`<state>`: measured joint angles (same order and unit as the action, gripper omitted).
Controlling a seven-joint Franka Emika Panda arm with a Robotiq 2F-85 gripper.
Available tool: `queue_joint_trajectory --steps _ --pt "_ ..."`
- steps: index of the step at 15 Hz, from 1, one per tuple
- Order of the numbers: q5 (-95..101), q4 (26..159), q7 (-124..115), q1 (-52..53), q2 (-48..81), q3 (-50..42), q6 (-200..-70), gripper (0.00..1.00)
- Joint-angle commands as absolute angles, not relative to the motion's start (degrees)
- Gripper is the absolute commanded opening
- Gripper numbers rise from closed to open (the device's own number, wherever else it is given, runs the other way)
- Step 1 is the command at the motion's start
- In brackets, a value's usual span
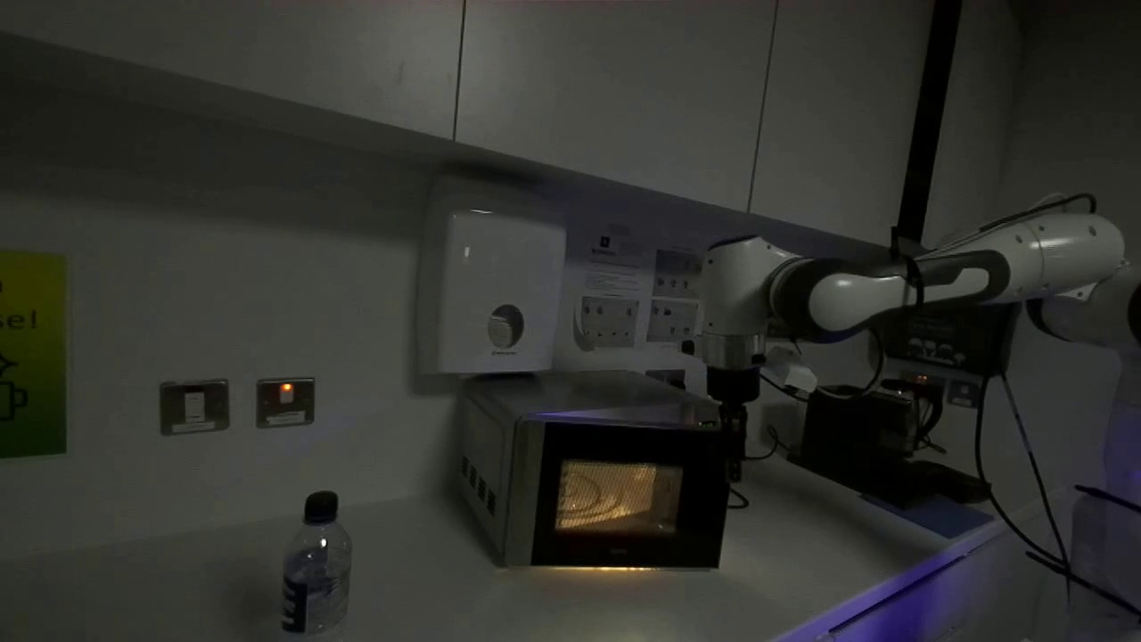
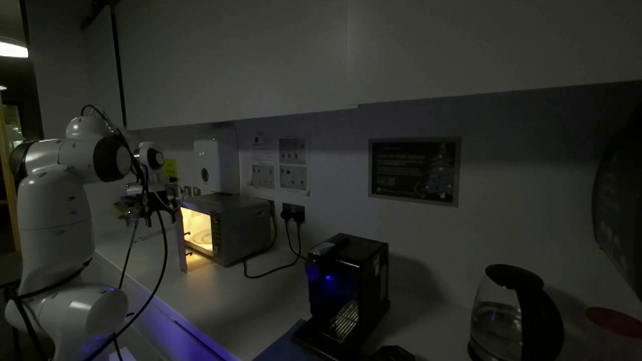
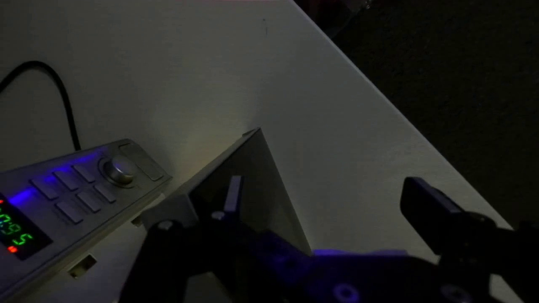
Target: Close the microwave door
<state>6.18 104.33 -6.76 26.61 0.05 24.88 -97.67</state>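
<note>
Fingers (image 3: 426, 207) near black-framed, ajar microwave door (image 1: 624, 495)

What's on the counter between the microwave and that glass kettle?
A black coffee machine stands between the microwave and the glass kettle, and a black cord loops nearer the microwave. This shows in an exterior view.

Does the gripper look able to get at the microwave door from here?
Likely yes: the open gripper hangs at the free edge of the microwave door, and no obstacle shows between them; contact is unclear.
</note>
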Motion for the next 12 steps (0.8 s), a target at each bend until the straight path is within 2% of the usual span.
queue_joint_trajectory --steps 1,12 --pt "8.42 108.02 -13.55 25.66 -3.02 24.59 -102.07 1.0" --pt "16.64 110.53 -39.79 24.27 -2.59 23.51 -113.11 1.0"
